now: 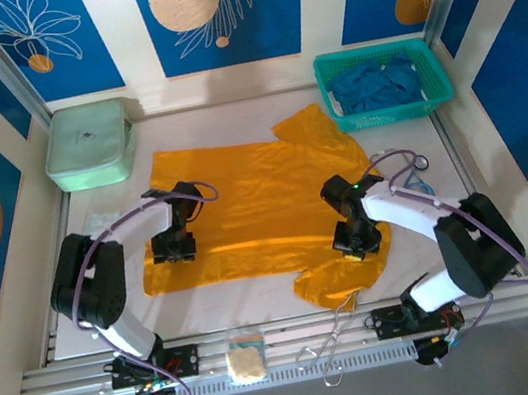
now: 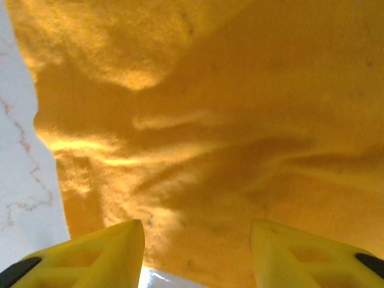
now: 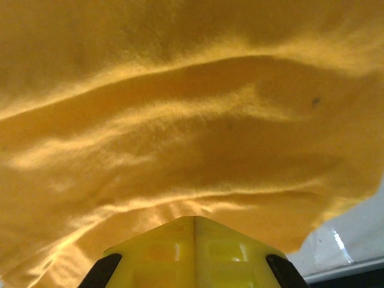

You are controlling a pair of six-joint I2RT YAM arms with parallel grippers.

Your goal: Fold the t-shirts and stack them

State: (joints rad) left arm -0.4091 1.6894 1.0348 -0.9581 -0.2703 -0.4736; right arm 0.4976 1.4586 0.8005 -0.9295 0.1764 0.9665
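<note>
Nothing folded yet: orange t-shirt spread on the table, left fingers apart above it, right fingers shut above it; blue t-shirts in basket.

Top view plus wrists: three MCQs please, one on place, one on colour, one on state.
1. Where does the basket sit?
A) far right corner
B) far left corner
C) near edge, between the arms

2. What colour is the shirt spread on the table?
A) blue
B) orange
C) mint green

3. How do the right jaws stand?
A) wide apart
B) half open
C) shut

Key:
1 A, the top view has it at the far right of the table.
2 B, orange cloth covers the middle of the table.
3 C, the right wrist view shows the two fingers pressed together with no gap.
</note>
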